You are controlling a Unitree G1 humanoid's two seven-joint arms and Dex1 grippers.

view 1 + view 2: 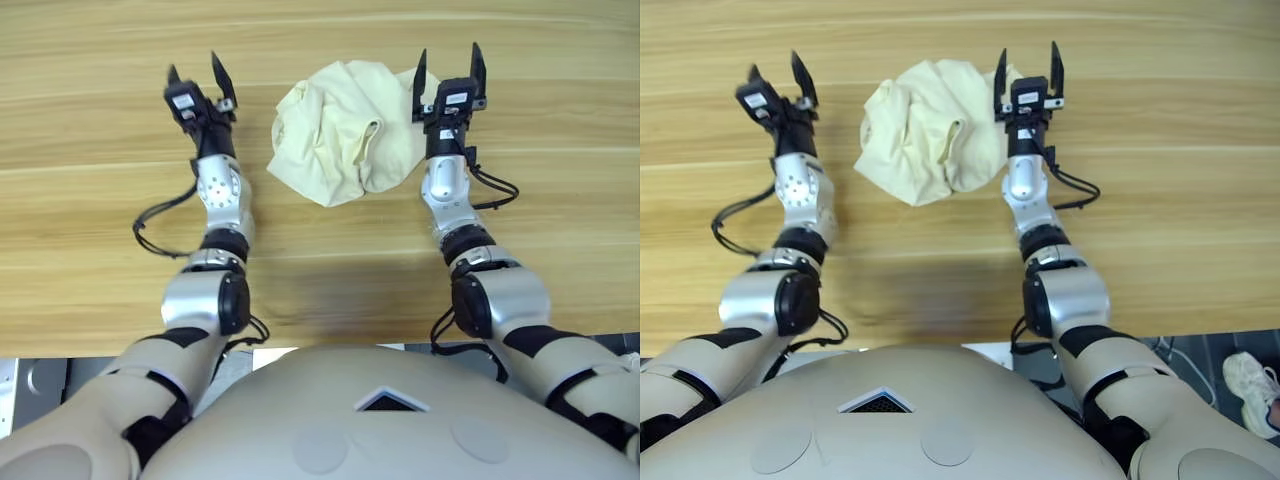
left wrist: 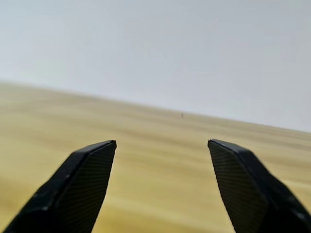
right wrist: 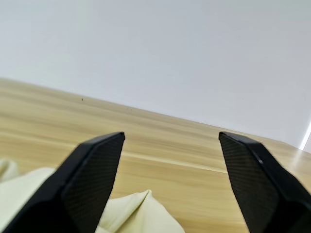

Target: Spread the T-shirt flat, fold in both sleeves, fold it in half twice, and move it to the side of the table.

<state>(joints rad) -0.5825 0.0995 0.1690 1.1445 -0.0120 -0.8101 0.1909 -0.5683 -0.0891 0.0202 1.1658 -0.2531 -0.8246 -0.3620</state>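
Observation:
A pale yellow T-shirt [image 1: 340, 130] lies crumpled in a heap on the wooden table [image 1: 90, 200], between my two arms. My left gripper [image 1: 196, 78] stands open to the left of the heap, a short gap away, with nothing between its fingers [image 2: 82, 184]. My right gripper [image 1: 450, 68] is open over the heap's right edge, holding nothing. In the right wrist view, folds of the shirt [image 3: 131, 213] lie just under the black fingertips [image 3: 92, 179].
The table's far edge [image 3: 160, 116] meets a plain white wall [image 2: 155, 53]. Bare wood stretches to both sides of the arms and toward the front edge [image 1: 90, 350].

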